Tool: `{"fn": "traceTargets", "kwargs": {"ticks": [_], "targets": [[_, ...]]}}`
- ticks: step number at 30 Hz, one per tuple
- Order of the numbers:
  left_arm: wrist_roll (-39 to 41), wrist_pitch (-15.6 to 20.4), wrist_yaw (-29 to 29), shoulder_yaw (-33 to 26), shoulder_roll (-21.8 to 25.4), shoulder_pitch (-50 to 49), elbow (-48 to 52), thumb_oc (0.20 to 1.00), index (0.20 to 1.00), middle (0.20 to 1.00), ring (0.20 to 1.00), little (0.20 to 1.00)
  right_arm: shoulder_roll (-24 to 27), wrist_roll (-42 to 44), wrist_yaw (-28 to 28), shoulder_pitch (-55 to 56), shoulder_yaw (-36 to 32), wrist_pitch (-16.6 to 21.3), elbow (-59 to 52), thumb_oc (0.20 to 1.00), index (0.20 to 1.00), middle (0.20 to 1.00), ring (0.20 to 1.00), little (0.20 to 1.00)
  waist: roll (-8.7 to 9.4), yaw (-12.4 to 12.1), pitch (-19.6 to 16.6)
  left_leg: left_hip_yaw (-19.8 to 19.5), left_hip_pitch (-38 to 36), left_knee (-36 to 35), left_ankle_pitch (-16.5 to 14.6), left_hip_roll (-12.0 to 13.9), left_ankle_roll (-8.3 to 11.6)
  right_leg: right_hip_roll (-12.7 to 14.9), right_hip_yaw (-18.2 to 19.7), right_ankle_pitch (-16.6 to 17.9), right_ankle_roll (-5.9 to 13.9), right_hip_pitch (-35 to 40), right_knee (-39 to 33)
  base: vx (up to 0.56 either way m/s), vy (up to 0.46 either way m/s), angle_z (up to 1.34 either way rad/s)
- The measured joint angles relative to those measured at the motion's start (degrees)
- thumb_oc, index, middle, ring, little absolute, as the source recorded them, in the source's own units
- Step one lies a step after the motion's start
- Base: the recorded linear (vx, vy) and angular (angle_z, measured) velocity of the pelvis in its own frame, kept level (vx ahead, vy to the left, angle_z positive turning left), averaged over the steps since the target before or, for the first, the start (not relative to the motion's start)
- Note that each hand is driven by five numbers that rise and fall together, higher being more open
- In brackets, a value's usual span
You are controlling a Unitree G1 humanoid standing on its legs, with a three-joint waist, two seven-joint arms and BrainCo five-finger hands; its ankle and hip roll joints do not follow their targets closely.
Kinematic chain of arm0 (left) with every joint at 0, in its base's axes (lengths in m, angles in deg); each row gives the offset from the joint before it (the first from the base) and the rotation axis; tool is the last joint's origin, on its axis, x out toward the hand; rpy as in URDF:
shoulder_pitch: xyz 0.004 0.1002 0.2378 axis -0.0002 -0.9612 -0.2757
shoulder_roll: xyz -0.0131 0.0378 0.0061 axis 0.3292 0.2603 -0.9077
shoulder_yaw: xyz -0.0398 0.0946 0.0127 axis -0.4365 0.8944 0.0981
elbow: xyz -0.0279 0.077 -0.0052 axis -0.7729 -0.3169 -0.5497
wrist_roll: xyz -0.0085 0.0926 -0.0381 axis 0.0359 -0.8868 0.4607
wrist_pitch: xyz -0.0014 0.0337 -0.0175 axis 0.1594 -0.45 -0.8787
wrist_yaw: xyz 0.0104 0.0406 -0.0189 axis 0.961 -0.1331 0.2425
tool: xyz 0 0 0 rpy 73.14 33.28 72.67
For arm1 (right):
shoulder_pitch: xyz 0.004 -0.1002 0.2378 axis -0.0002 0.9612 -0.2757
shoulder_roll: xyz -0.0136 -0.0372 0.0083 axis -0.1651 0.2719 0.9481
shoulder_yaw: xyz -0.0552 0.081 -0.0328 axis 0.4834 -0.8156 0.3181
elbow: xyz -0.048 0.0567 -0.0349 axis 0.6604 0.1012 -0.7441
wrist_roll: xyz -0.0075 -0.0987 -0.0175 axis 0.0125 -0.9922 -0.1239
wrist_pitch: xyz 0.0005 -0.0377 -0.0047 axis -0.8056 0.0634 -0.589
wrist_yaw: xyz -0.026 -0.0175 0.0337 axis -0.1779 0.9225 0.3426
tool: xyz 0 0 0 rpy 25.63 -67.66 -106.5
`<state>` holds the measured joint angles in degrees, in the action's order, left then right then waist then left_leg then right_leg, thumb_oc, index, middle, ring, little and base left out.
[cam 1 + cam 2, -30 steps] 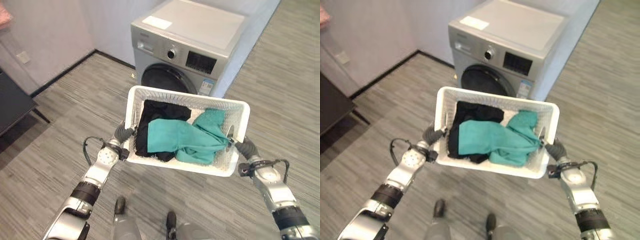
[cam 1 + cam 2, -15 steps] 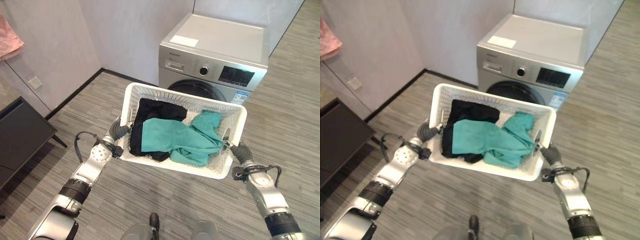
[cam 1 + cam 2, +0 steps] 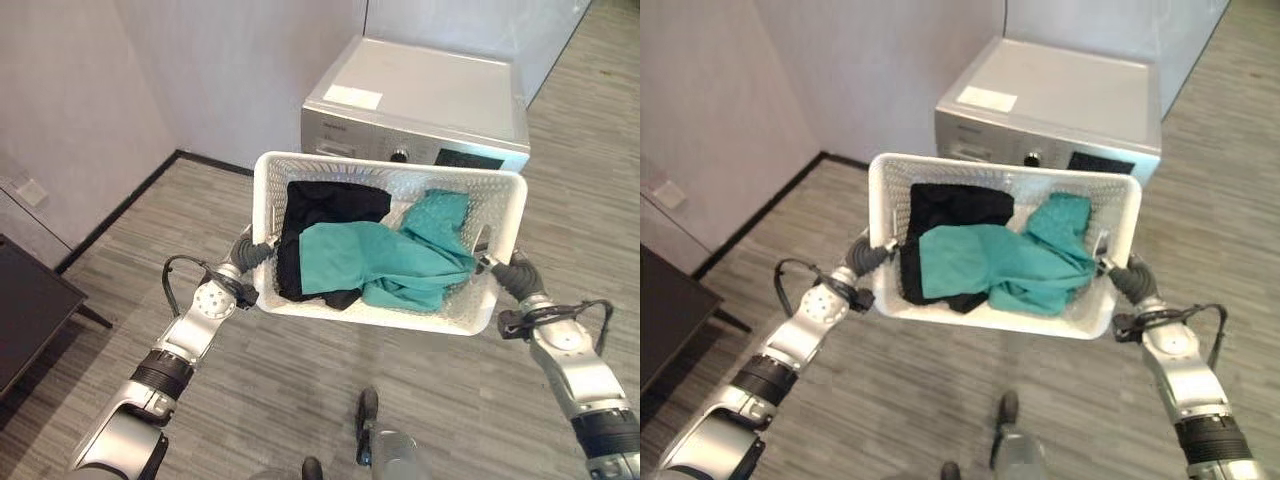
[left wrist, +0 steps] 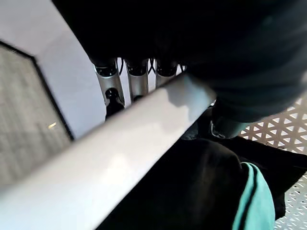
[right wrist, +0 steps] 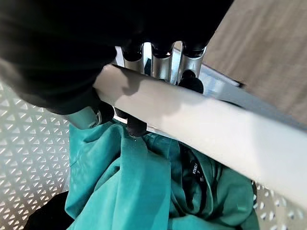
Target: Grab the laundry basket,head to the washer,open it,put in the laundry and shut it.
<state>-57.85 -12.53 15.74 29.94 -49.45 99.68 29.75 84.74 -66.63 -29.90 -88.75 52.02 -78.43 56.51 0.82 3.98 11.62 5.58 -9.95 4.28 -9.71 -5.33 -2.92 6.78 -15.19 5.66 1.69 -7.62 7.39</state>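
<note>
I carry a white perforated laundry basket (image 3: 300, 302) in front of me, above the floor. A black garment (image 3: 325, 212) and a teal garment (image 3: 385, 262) lie inside. My left hand (image 3: 247, 258) grips the basket's left rim (image 4: 110, 163), fingers (image 4: 136, 84) curled round it. My right hand (image 3: 514, 277) grips the right rim (image 5: 201, 120), with its fingers (image 5: 160, 64) hooked over the edge. The silver washer (image 3: 425, 105) stands just beyond the basket against the wall. The basket hides its door.
Grey walls (image 3: 220, 70) meet in a corner left of the washer. A dark low table (image 3: 25, 310) stands at the left edge. Grey striped floor (image 3: 300, 390) stretches all around.
The view has shifted: the washer now sits closer and is hidden lower down by the basket. The dark table has slid to the left edge. Both hands keep their hold.
</note>
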Motion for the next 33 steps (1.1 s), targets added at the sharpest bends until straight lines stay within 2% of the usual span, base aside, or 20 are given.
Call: {"fn": "traceTargets", "kwargs": {"ticks": [2, 5, 6, 7, 9, 11, 13, 15, 17, 18, 21, 22, 23, 24, 25, 26, 27, 29, 32, 33], "targets": [[0.0, 0.0, 0.0, -0.7, 0.7, -0.1, 0.4, 0.2, 0.2, 0.2, 0.2, 0.2, 0.1, 0.0, 0.2, -1.2, 0.6, 0.0, 0.1, 0.2, 0.2, 0.2, 0.2, 0.2, 0.04, -0.8, -0.2, 1.1, 0.6, 6.3, -2.2, 2.8, 3.22, -2.9, -0.3, -0.7, -2.12, 3.3, -2.1, 0.24, -0.243, -0.26], [0.2, 0.0, 0.0, -1.5, 1.2, -0.3, 0.8, 0.2, 0.2, 0.2, 0.2, 0.2, 1.2, 0.1, 0.4, -3.4, 1.8, 0.0, 0.6, 0.2, 0.2, 0.2, 0.2, 0.2, 0.86, -1.5, -0.4, 1.1, 5.6, 22.7, -2.7, 6.2, 4.89, -5.1, 0.5, -2.4, -5.36, 8.2, -4.6, 0.2, -0.262, -0.32], [0.2, 0.3, 0.0, -1.9, 1.3, -0.1, 1.1, 0.2, 0.2, 0.2, 0.2, 0.2, 1.4, 0.1, 0.4, -4.0, 1.9, 0.0, 0.8, 0.2, 0.2, 0.2, 0.2, 0.2, 0.74, -1.5, -0.5, 1.0, 5.9, 24.7, -1.8, 7.3, 5.5, -6.3, 0.5, -3.3, -5.74, 8.6, -4.1, 0.21, -0.335, -0.32], [0.2, 0.5, 0.0, -2.1, 2.4, 0.4, 1.0, 0.2, 0.2, 0.2, 0.2, 0.2, 1.6, 0.7, 0.4, -6.7, 3.4, 0.0, 2.3, 0.2, 0.2, 0.2, 0.2, 0.2, 0.8, -1.5, -0.5, 1.1, 8.4, 32.3, -0.8, 9.4, 5.93, -7.7, 0.7, -4.0, -6.97, 8.5, -2.3, 0.09, -0.162, -0.29], [0.4, 0.3, 0.1, -2.0, 4.4, 1.1, 0.8, 0.2, 0.2, 0.2, 0.2, 0.2, 1.6, 1.4, 0.3, -10.3, 6.0, 0.0, 4.5, 0.2, 0.2, 0.2, 0.2, 0.2, 2.93, -1.7, -0.7, 0.2, 15.0, 44.7, 4.2, 11.0, 6.15, -8.3, 1.4, -5.4, -8.8, 10.0, -2.6, 0.09, -0.159, -0.26], [0.8, 0.2, 0.1, -1.8, 5.1, 2.4, 0.7, 0.2, 0.2, 0.2, 0.2, 0.2, 1.7, 1.6, 0.2, -11.8, 6.5, 0.0, 5.5, 0.2, 0.2, 0.2, 0.2, 0.2, 4.36, -1.9, -0.3, -1.7, 20.2, 48.6, 3.1, 12.9, 5.66, -8.2, 2.0, -6.2, -9.83, 11.0, -3.0, 0.13, -0.031, 0.0], [1.6, 0.1, 0.2, -1.7, 5.4, 4.2, -0.5, 0.2, 0.2, 0.2, 0.2, 0.2, 1.5, 1.6, 0.1, -13.2, 7.2, 0.0, 6.7, 0.2, 0.2, 0.2, 0.2, 0.2, 5.73, -2.6, 0.2, -2.6, 24.3, 44.9, 1.0, 13.1, 5.93, -7.1, 2.6, -6.4, -9.82, 12.0, -4.4, 0.15, 0.045, 0.07], [1.9, -0.3, 0.3, -1.6, 5.4, 5.6, -2.2, 0.2, 0.2, 0.2, 0.2, 0.2, 1.3, 1.6, 0.1, -14.2, 8.1, 0.0, 7.1, 0.2, 0.2, 0.2, 0.2, 0.2, 5.77, -3.2, 0.7, -2.1, 27.2, 36.4, 1.0, 13.5, 5.97, -6.2, 2.5, -6.4, -9.73, 13.5, -5.7, 0.2, 0.111, 0.04], [1.9, -0.1, 0.4, -0.9, 5.4, 6.7, -4.2, 0.2, 0.2, 0.2, 0.2, 0.2, 1.2, 1.6, 0.1, -14.4, 9.1, 0.0, 8.1, 0.2, 0.2, 0.2, 0.2, 0.2, 5.79, -3.8, 0.8, 0.3, 27.3, 22.2, 1.9, 13.0, 6.49, -4.9, 1.5, -7.3, -7.65, 15.9, -7.4, 0.2, 0.14, 0.07], [1.9, 0.3, 1.1, -0.4, 4.8, 7.7, -5.4, 0.2, 0.2, 0.2, 0.2, 0.2, 1.6, 1.6, 0.1, -15.1, 9.4, 0.0, 9.0, 0.2, 0.2, 0.2, 0.2, 0.2, 4.31, -4.1, 1.1, 1.6, 26.7, 11.3, 5.3, 12.4, 6.53, -4.7, 1.0, -8.8, -4.07, 17.0, -8.0, 0.21, 0.149, 0.0], [1.9, 0.2, 1.6, 1.3, 4.2, 8.0, -8.1, 0.2, 0.2, 0.2, 0.2, 0.2, 1.2, 1.6, 0.0, -16.5, 11.4, -0.1, 12.2, 0.2, 0.2, 0.2, 0.2, 0.2, 2.11, -5.1, 0.9, 0.0, 24.9, 2.0, 7.6, 9.3, 8.66, -4.1, 2.1, -10.4, -2.02, 18.8, -8.4, 0.34, 0.24, -0.21], [1.9, -0.5, 1.8, 2.4, 4.3, 8.3, -9.1, 0.2, 0.2, 0.2, 0.2, 0.2, 1.0, 1.6, 0.0, -16.6, 12.2, -0.1, 12.9, 0.2, 0.2, 0.2, 0.2, 0.2, 0.71, -6.0, 0.7, 2.9, 22.7, 1.2, 11.3, 9.3, 4.89, -4.2, 3.9, -12.0, 1.21, 19.8, -7.3, 0.35, 0.244, -0.54], [1.9, -0.6, 2.1, 2.4, 4.7, 8.3, -9.6, 0.2, 0.2, 0.2, 0.2, 0.2, 1.0, 1.5, 0.0, -16.4, 12.4, 0.0, 11.9, 0.2, 0.2, 0.2, 0.2, 0.2, 1.01, -6.3, 0.7, 3.8, 21.4, 1.5, 13.8, 8.8, 4.58, -2.8, 4.3, -12.9, 2.23, 19.1, -5.0, 0.32, 0.267, -0.65], [1.9, -0.9, 2.1, 2.9, 5.9, 8.3, -9.6, 0.2, 0.2, 0.2, 0.2, 0.2, 1.0, 1.1, 0.1, -17.4, 13.1, -0.2, 11.8, 0.2, 0.2, 0.2, 0.2, 0.2, 1.41, -6.4, 0.8, 3.0, 20.8, 3.3, 13.3, 7.6, 3.68, -1.0, 5.3, -14.1, 3.1, 18.2, -1.5, 0.2, 0.256, -0.81], [1.9, -0.8, 2.1, 3.2, 7.1, 8.3, -9.3, 0.2, 0.2, 0.2, 0.2, 0.2, 0.7, 1.0, 0.1, -17.8, 13.3, -0.2, 11.9, 0.2, 0.2, 0.2, 0.2, 0.2, 1.28, -7.5, 0.8, 3.4, 18.8, 3.3, 13.5, 6.3, 1.76, 0.4, 5.6, -16.0, 3.9, 16.3, 6.2, 0.21, 0.255, -0.85], [1.9, -0.5, 2.2, 3.3, 6.8, 8.7, -9.2, 0.2, 0.2, 0.2, 0.2, 0.2, 0.8, 1.1, 0.1, -17.7, 13.4, -0.1, 12.6, 0.2, 0.2, 0.2, 0.2, 0.2, 1.21, -7.2, 0.9, 4.5, 17.1, 2.7, 12.7, 5.1, 0.56, 1.9, 5.5, -15.4, 5.72, 14.2, 12.9, 0.21, 0.323, -0.44], [1.9, -0.4, 2.2, 4.6, 6.6, 10.6, -9.1, 0.2, 0.2, 0.2, 0.2, 0.2, 0.7, 1.2, -0.1, -17.6, 12.5, -0.2, 13.5, 0.2, 0.2, 0.2, 0.2, 0.2, 0.67, -6.0, 1.0, 3.2, 15.4, 1.4, 13.4, 4.3, -0.01, 4.1, 5.1, -15.8, 7.24, 8.8, 25.4, 0.13, 0.198, 0.17], [1.9, -0.5, 2.2, 4.6, 7.0, 11.7, -8.2, 0.2, 0.2, 0.2, 0.2, 0.2, 1.1, 1.4, 0.7, -18.4, 11.8, -0.2, 14.7, 0.2, 0.2, 0.2, 0.2, 0.2, 1.15, -4.5, 1.2, 3.8, 13.1, 0.7, 11.5, 2.6, -2.66, 6.9, 5.0, -14.2, 8.14, 3.0, 33.8, 0.14, 0.153, 0.2], [1.9, -0.5, 2.2, 4.6, 7.0, 11.5, -7.7, 0.2, 0.2, 0.2, 0.2, 0.2, 1.2, 1.5, 1.2, -18.5, 11.1, -0.1, 14.7, 0.2, 0.2, 0.2, 0.2, 0.2, 0.75, -4.1, 1.4, 4.5, 10.5, 1.1, 10.0, 1.4, -4.4, 9.1, 3.0, -14.4, 7.78, 0.9, 35.3, 0.11, 0.026, -0.1], [1.9, -0.3, 2.1, 4.5, 7.0, 11.2, -7.1, 0.2, 0.2, 0.2, 0.2, 0.2, 3.0, 1.6, 2.0, -18.0, 10.1, 0.3, 13.8, 0.2, 0.2, 0.2, 0.2, 0.2, 0.49, -3.9, 1.5, 4.4, 9.0, 0.3, 8.8, 1.1, -4.66, 9.4, 1.9, -14.4, 7.03, 0.5, 31.6, 0.17, -0.067, 0.11]]}}
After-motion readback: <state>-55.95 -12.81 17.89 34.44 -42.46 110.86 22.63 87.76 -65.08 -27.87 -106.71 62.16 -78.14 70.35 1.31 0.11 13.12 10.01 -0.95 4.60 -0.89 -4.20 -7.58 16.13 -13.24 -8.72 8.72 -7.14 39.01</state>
